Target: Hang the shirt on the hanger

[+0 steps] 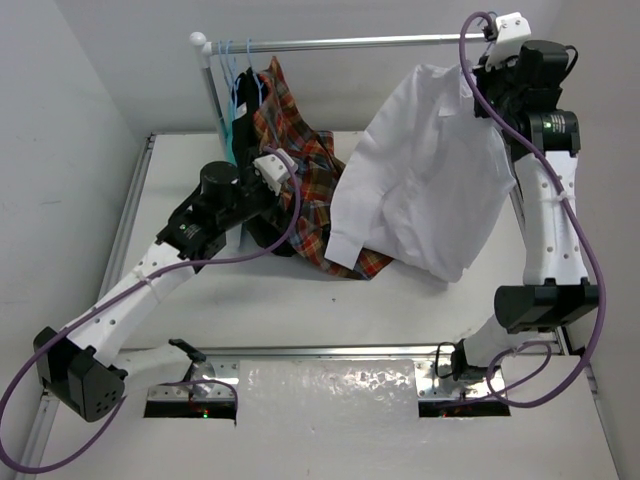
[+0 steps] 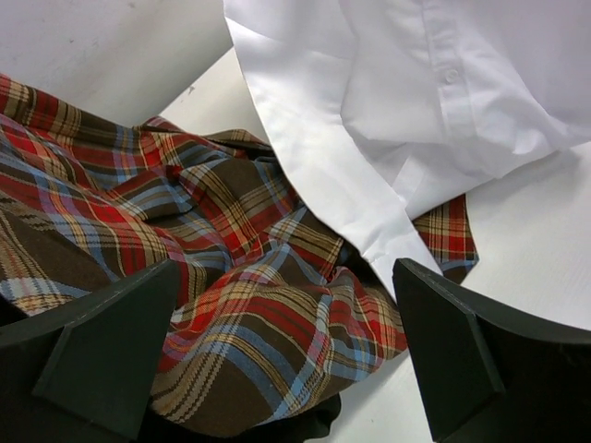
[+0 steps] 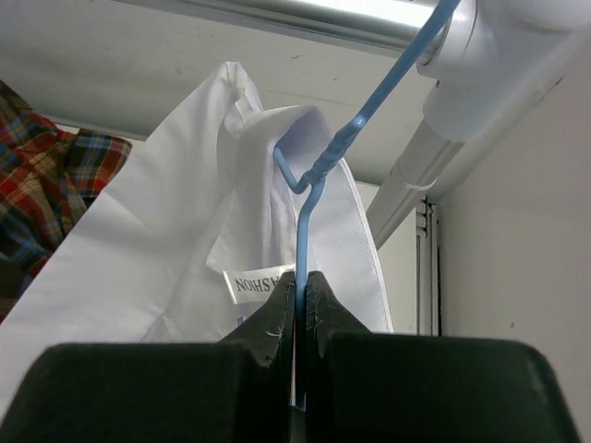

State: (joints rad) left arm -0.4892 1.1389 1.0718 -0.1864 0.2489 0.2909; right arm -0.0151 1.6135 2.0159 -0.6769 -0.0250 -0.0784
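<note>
White shirt [image 1: 425, 175] hanging far right by rail [image 1: 350, 42], cuff draping over plaid shirt [image 1: 300, 170] lying left of it. Left gripper [image 2: 284, 277] hovering over plaid, fingers wide apart. Right gripper [image 3: 300, 309] pinching blue hanger [image 3: 302, 240] wire inside collar.

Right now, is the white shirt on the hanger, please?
On: the light-blue wire hanger, pinched by the right gripper, runs inside the collar of the white shirt.

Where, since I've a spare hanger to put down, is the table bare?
Bare: the table strip between the plaid shirt and the near edge, and the back-left corner. Crowded: the middle, under that and the white shirt.
</note>
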